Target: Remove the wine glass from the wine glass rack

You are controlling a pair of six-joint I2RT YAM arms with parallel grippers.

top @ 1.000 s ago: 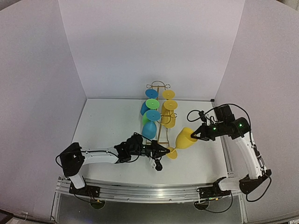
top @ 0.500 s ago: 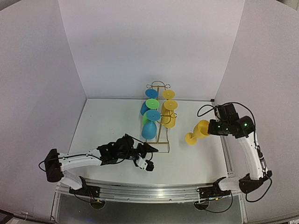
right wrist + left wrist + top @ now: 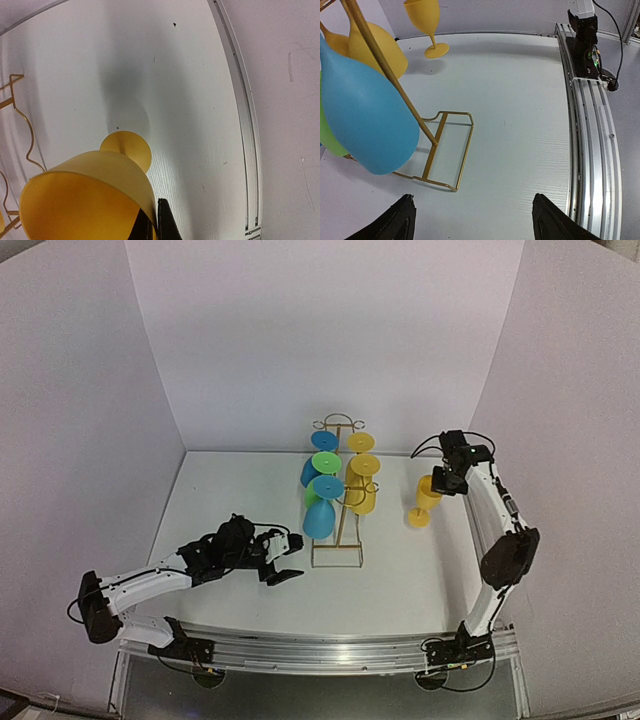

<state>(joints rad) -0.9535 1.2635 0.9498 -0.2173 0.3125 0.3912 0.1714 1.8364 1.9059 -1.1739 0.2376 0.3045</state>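
While the right gripper (image 3: 445,480) pinches the wall of its bowl, the yellow wine glass (image 3: 427,498) is held slightly tilted just above the bench near its right edge, in the far half, well apart from the wine glass rack (image 3: 340,530). Seen from the left wrist, its round foot appears to hover just above the bench with a soft shadow beside it (image 3: 427,20). The right wrist camera looks down into the open bowl (image 3: 85,200). One dark finger (image 3: 164,222) lies against the outside of the rim and more dark shows just inside it, so the right gripper (image 3: 155,225) reads as closed on the rim.

The wine glass rack runs from the middle of the far edge toward the centre of the bench, its rectangular wire base (image 3: 465,150) flat on the surface. A curl of its gold wire shows at the left of the right wrist view (image 3: 25,130). Glasses hang upside down from it: a blue glass (image 3: 320,518) nearest the arms and a green glass (image 3: 325,462) on the left side, yellow glasses (image 3: 363,495) on the right side.

The left gripper (image 3: 283,570) sits low near the near edge, just beside the base's near left corner and not touching it. Its fingers (image 3: 400,220) are spread wide with nothing between them.
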